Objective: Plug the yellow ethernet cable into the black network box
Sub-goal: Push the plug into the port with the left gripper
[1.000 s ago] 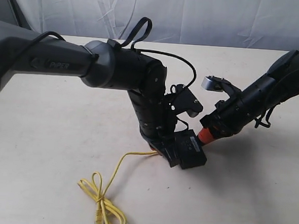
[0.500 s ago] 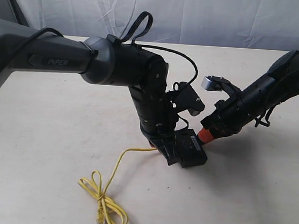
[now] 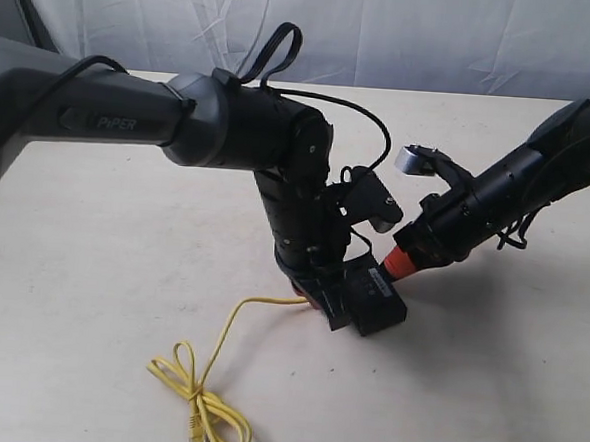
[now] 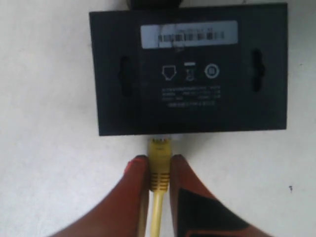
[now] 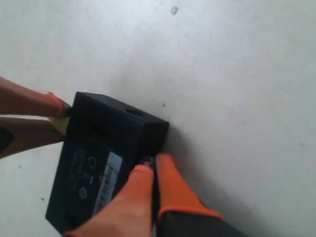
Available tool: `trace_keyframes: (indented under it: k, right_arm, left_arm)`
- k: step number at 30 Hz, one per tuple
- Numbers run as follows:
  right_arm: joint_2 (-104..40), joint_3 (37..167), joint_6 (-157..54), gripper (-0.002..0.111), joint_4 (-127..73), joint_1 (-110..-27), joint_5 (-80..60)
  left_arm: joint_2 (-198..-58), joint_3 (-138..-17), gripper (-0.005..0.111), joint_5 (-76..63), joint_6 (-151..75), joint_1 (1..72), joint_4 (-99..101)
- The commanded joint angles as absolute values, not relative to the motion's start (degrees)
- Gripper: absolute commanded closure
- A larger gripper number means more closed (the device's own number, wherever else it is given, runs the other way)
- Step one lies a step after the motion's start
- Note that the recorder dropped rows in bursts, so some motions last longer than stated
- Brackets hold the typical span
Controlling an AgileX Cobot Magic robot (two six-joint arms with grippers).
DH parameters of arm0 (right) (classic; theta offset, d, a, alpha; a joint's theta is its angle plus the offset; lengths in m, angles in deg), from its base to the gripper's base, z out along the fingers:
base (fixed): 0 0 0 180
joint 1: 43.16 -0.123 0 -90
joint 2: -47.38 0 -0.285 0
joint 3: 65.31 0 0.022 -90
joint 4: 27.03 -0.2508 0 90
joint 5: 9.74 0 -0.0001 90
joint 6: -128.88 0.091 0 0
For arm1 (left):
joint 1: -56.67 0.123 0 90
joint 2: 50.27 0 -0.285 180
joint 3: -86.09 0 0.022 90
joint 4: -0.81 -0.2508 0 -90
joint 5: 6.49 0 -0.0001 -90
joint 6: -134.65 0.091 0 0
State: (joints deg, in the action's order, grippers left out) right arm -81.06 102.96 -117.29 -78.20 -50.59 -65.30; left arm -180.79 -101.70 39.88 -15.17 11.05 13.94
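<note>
Both left fingers (image 4: 134,185) are clenched on the plug (image 4: 160,153) of the yellow ethernet cable (image 4: 157,217), one orange finger on each side. The tip of the plug touches the side wall of the black network box (image 4: 187,98), where it seems to enter a port (the opening itself is hidden under the edge, so I cannot tell how deep it sits). The right fingers (image 5: 173,190) are drawn together with only a dark slit between them, at the opposite end of the box. Whether they pinch something there or only press, I cannot tell.

Compared with a second ago, the right fingers stand a little higher and more to the left in the exterior view. The loose coil (image 3: 199,405) of the cable has also shifted slightly on the worktop (image 3: 90,299). From this I judge that the cord is being drawn along while the plug is pushed in and the box is braced from behind. The insertion seems to be in its last part, but it is not surely finished.

Further out, the cord runs in a free curve from the left fingers to the coil, which lies well apart from the box, with slack left. Nothing lies between plug and box. Only the left arm (image 3: 296,201) covers the port side from the exterior camera.
</note>
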Motion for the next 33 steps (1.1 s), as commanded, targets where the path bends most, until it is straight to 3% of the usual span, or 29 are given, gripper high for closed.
trace_keyframes:
  k: [1, 33]
  right_arm:
    - [-80.93, 102.83, -120.73, 0.109, -82.77, -50.66, -70.27]
    - [-80.93, 102.83, -120.58, 0.109, -75.06, -50.66, -66.07]
  left_arm:
    - [-182.01, -102.1, 0.107, 36.74, -16.94, 10.82, 15.09]
    - [-181.73, -104.14, 0.107, 32.5, -17.28, 11.02, 16.7]
